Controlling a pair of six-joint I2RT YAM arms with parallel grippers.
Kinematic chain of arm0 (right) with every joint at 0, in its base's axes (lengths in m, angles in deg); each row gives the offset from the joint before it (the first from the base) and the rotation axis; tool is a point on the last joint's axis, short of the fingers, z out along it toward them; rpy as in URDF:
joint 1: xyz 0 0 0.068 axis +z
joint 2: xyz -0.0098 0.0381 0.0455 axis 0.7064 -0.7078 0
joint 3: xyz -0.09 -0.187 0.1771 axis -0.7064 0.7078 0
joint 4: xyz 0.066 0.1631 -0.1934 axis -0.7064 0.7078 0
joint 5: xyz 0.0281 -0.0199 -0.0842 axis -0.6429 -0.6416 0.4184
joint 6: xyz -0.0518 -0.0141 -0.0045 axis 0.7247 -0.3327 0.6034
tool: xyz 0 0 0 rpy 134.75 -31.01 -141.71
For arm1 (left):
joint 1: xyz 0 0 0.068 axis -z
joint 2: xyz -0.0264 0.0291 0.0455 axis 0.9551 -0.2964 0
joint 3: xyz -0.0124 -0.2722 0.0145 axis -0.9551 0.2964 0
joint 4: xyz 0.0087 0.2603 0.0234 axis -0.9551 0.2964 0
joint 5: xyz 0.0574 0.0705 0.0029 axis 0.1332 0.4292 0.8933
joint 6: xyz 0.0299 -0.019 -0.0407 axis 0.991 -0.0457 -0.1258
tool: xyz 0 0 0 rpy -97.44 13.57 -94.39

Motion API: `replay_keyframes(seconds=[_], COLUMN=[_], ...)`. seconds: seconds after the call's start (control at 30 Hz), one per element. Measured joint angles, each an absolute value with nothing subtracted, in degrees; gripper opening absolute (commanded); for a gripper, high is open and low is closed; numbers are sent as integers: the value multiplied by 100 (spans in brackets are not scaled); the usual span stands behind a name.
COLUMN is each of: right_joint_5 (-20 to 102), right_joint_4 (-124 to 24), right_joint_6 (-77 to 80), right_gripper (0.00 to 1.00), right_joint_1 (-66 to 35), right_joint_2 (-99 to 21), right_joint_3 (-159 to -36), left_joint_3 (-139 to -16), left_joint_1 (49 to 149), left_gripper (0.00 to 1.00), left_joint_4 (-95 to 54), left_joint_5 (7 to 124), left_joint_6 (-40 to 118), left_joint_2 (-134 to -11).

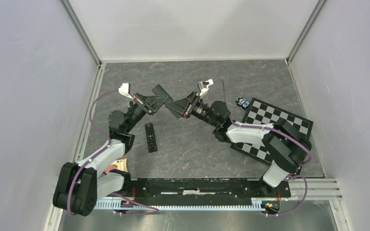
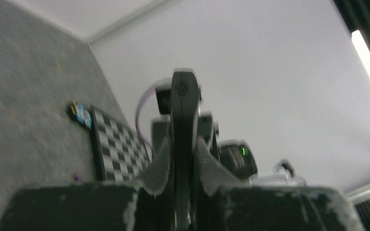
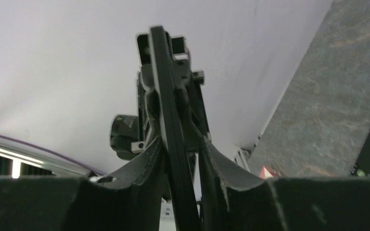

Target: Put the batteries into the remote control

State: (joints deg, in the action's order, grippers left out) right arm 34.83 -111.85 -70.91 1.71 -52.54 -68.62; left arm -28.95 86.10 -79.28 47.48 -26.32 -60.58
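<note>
Now, left hand (image 1: 150,102): clamped on a thin black slab (image 1: 160,93), raised
right hand (image 1: 185,105): open around a flat black piece (image 1: 176,108)
batteries (image 1: 243,102): on desk (image 1: 197,144), just beside checkered board (image 1: 279,120)
remote (image 1: 151,138): flat on desk

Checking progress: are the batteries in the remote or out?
Out. The batteries lie on the table at the checkerboard's far corner.

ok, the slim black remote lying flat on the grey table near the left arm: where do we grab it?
Across its narrow width near mid-length, straight down from above. The slim black remote lies flat on the grey table, so only its two long edges give opposing faces, and nothing crowds either one. Probably turn the wrist to match its slight tilt.
</note>
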Motion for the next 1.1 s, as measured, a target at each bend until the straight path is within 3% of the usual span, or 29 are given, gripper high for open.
replay_keyframes(seconds=[0.17,0.37,0.5,0.8,1.1], right_joint_5=[3249,3039,2748,1406,934], right_joint_4=[-10859,-11233,-11344,-10763,-9314], right_joint_6=[-6619,-6190,-5773,-4042,-2612], right_gripper=[49,77,86,85,67], right_joint_1=[132,-128,-329,-375,-382], right_joint_2=[-5042,-4163,-3702,-3035,-3241], right_joint_3=[-6634,-5281,-4862,-5200,-6112], left_joint_3=[-2956,-3024,-3024,-3026,-3157], left_joint_1=[8883,9157,9159,9159,9159], left_gripper=[2,2,2,2,4], left_joint_4=[-7499,-7230,-7281,-7416,-7794], left_joint_5=[4160,3417,3233,2661,2195], left_joint_6=[-2191,-2036,-2036,-2034,-2034], left_joint_2=[-6058,-6163,-6260,-6310,-6288])
